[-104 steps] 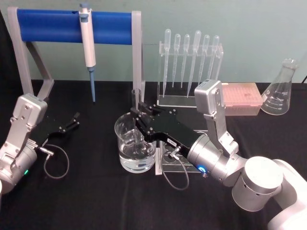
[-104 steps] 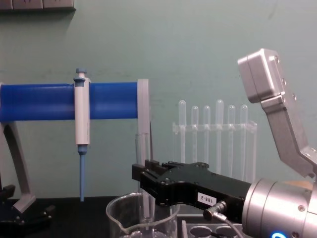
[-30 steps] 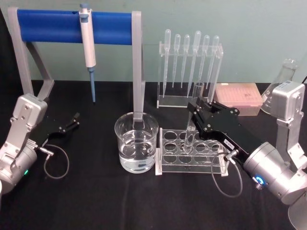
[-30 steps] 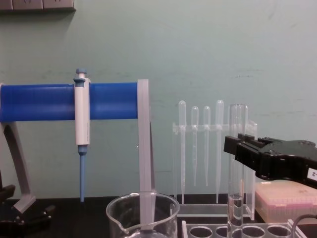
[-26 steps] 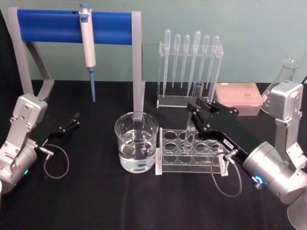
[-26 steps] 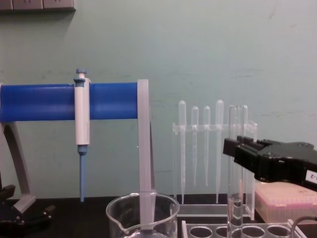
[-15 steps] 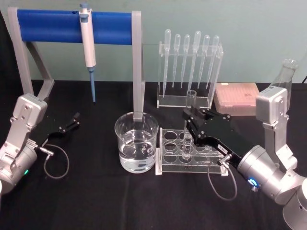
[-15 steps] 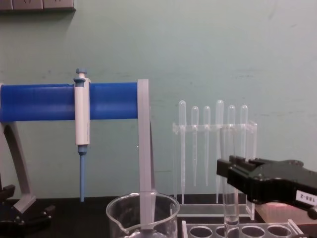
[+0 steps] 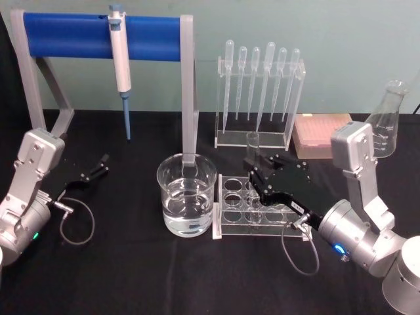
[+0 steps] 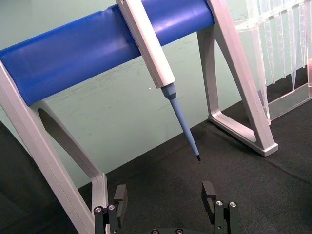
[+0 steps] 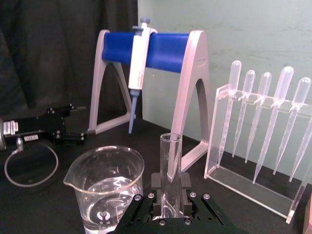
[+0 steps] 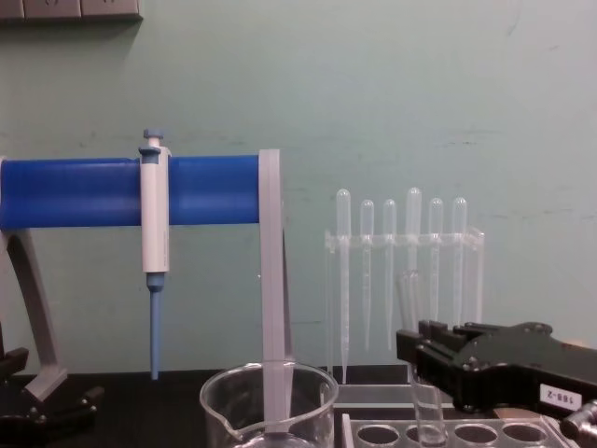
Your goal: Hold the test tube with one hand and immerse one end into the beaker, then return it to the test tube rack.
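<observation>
The right gripper [image 9: 256, 172] has lowered the test tube [image 9: 252, 172] into the rack [image 9: 226, 220], pinching it; keep it upright, release gently.

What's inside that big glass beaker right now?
The beaker holds clear liquid in its lower part, nothing else. The test tube stands outside it, in the right claw, over the clear rack.

The one legible marking is a small white label [image 12: 553, 398] reading "188-2" on the side of the right claw's [image 12: 417, 357] black body, just right of the test tube [image 12: 419, 359]; the conical flask's [image 9: 382, 129] printed graduations are too small to read.
</observation>
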Robot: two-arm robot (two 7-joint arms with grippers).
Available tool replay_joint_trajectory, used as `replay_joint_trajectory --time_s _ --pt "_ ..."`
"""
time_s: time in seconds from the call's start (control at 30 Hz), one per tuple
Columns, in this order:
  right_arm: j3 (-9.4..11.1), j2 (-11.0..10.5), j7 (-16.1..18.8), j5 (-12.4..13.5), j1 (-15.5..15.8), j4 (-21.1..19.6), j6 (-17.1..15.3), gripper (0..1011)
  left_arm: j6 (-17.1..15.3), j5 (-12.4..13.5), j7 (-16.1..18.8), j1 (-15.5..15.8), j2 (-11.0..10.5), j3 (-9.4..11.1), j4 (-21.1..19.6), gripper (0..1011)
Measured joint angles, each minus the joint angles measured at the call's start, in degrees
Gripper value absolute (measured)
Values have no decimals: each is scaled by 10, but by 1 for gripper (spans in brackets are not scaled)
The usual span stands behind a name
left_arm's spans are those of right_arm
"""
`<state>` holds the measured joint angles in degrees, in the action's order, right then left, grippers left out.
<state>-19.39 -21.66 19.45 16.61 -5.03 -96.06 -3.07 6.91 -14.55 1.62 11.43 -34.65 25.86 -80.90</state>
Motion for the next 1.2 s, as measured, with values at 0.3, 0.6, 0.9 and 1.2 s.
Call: replay_joint_trajectory --time_s 0.3,0.6,0.9,1.2 --pt "-3 0 1 -9 -5 5 -11 314 0 0 0 0 0 0 0 1000" --pt "8 -1 -10 -7 21 -23 -19 575 0 0 0 0 0 0 0 1000" --pt "50 -18 -40 -1 111 -89 -16 870 0 0 0 0 0 0 0 1000" --pt "114 -12 -81 -11 155 -64 22 1002 0 0 0 0 0 0 0 1000"
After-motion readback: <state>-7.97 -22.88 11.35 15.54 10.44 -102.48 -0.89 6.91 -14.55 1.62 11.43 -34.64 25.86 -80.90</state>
